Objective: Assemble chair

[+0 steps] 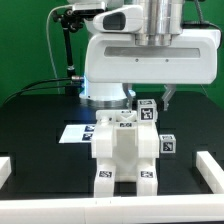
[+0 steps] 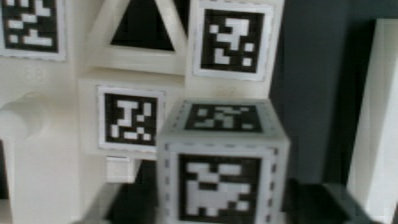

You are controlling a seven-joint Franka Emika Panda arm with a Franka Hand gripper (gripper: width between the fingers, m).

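In the exterior view, the partly built chair (image 1: 125,150) stands upright near the middle of the black table (image 1: 40,110), its white panels and legs joined and tags facing us. The marker board (image 1: 72,133) lies flat behind it toward the exterior view's left. A small tagged cube (image 1: 168,145) sits just beside the chair on the exterior view's right, and we cannot tell whether it is joined to it. The arm (image 1: 140,55) hangs low over the chair's top, with the end effector (image 1: 162,98) just above the uppermost tagged piece. Its fingers show below the arm, partly open, with that piece between them, but we cannot tell whether they are moving or whether they hold it. A white rail (image 1: 212,168) borders the table at the right edge. In the wrist view, we look closely at the chair's tagged faces. A tagged block (image 2: 222,150) fills the foreground, and two tagged panels (image 2: 231,40) stand behind it. Both fingertips show here, one on each side of the block. We judge the main risk to be the tight clearance: a sideways or rising move could drag a finger against the top piece, tipping the chair or pulling a loosely seated joint apart. If a part is not fully seated, letting go could leave it leaning. The loose-looking cube could also be knocked away.
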